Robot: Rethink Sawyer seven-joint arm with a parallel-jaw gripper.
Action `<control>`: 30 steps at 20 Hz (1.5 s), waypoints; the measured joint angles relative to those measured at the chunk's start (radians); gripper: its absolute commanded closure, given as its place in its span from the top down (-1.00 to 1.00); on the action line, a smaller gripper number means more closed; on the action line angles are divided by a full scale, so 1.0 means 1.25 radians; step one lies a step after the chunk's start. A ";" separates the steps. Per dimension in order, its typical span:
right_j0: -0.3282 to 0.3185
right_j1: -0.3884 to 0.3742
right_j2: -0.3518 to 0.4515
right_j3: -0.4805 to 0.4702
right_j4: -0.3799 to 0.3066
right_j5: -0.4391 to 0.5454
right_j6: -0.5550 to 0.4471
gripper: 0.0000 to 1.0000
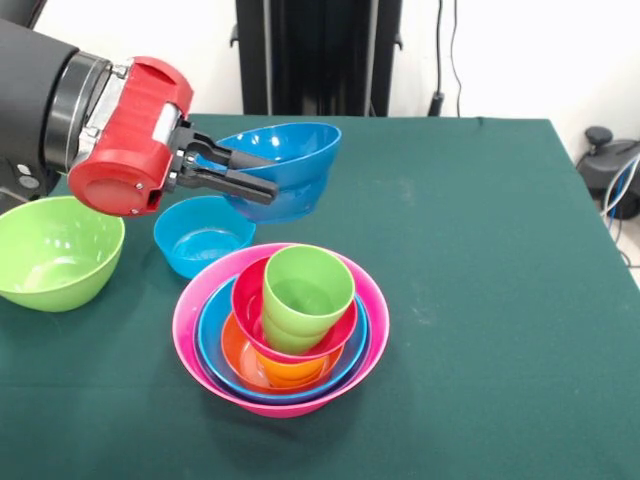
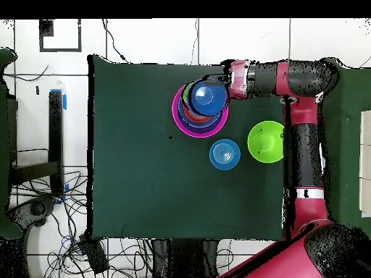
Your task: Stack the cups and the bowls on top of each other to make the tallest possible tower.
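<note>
Tower [image 1: 280, 330] is mostly nested; end effector [image 1: 262, 178] is pinching a blue bowl [image 1: 290, 165] above it, lime bowl [image 1: 55, 250] and small blue bowl [image 1: 203, 235] left.

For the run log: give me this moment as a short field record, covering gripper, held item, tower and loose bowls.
gripper: gripper shut on the rim of the blue bowl
held item: blue bowl, lifted and tilted, above the tower in the overhead view
tower: pink bowl outermost, then blue, orange and red-pink bowls, with the green cup on top, leaning
loose bowls: small blue bowl and green bowl, upright on the table
</note>
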State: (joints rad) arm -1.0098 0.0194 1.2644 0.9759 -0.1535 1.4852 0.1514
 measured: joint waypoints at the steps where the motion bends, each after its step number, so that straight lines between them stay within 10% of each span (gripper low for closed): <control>1: 0.000 0.000 0.000 0.000 0.000 0.000 0.000 -1.00; 30: 0.090 -0.025 -0.015 -0.036 0.050 0.000 0.000 -1.00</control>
State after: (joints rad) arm -0.8973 -0.0118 1.2455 0.9314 -0.0908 1.4854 0.1514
